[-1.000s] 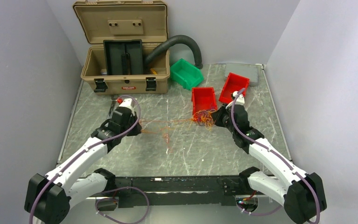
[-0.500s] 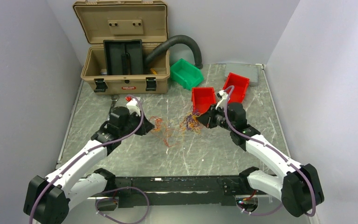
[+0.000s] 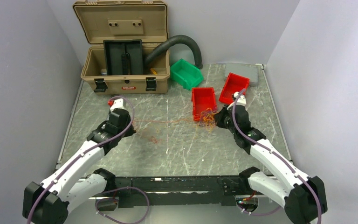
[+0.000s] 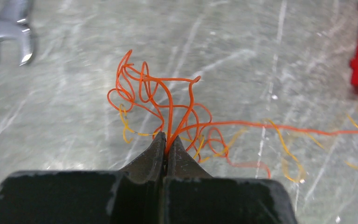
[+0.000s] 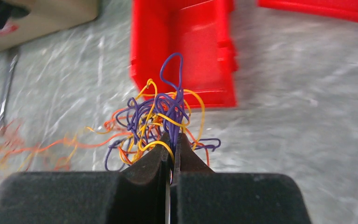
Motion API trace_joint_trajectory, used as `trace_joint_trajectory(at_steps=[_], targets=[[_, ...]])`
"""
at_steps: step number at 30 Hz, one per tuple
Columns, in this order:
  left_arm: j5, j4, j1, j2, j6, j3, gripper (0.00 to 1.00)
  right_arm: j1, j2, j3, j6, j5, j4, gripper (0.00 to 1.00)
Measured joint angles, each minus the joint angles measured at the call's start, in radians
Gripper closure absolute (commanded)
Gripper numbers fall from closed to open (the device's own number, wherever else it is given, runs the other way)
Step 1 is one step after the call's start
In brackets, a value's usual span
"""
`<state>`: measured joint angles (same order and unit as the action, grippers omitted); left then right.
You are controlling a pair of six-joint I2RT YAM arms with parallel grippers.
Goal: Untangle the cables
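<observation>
The cables are hair-thin wires. An orange strand stretches across the table between my two grippers. My left gripper is shut on a clump of orange and yellow wires, which fan out from its tips. My right gripper is shut on a knot of dark blue-purple, yellow and orange wires at its tips. That knot lies just in front of a red bin.
A tan open case, a black corrugated hose, a green bin, a second red bin and a grey lid stand at the back. A wrench lies left of the left gripper.
The grippers came closer together half a second ago and have now pulled apart again, the left to the left, the right to the right. The orange strand is drawn out between them.
</observation>
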<state>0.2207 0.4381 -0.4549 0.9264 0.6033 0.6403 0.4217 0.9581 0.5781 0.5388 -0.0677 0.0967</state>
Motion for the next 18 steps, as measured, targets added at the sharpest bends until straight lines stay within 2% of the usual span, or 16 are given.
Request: trace_joint_trajectory(at_steps=[4, 7, 9, 15, 16, 17, 18], targets=[[0.151, 0.093, 0.0, -0.075, 0.078, 0.0, 1.0, -0.001, -0.097, -0.005, 0.042, -0.181, 0.07, 1.0], [0.163, 0.074, 0.004, -0.142, 0.074, -0.012, 1.0, -0.004, -0.162, -0.024, 0.026, -0.185, 0.055, 1.0], [0.104, 0.024, 0.005, -0.174, 0.038, -0.029, 0.99, -0.005, -0.173, -0.033, -0.002, -0.128, 0.027, 1.0], [-0.204, -0.158, 0.005, -0.162, -0.09, -0.05, 0.98, -0.005, -0.096, -0.029, -0.087, 0.218, -0.071, 1.0], [-0.242, -0.172, 0.004, -0.153, -0.105, -0.047, 0.98, -0.004, -0.083, -0.024, -0.094, 0.262, -0.074, 0.95], [-0.277, -0.181, 0.003, -0.142, -0.12, -0.041, 0.98, -0.002, -0.069, -0.018, -0.103, 0.309, -0.076, 0.74], [-0.304, -0.187, 0.003, -0.134, -0.133, -0.034, 0.97, -0.001, -0.059, -0.012, -0.113, 0.347, -0.076, 0.39]])
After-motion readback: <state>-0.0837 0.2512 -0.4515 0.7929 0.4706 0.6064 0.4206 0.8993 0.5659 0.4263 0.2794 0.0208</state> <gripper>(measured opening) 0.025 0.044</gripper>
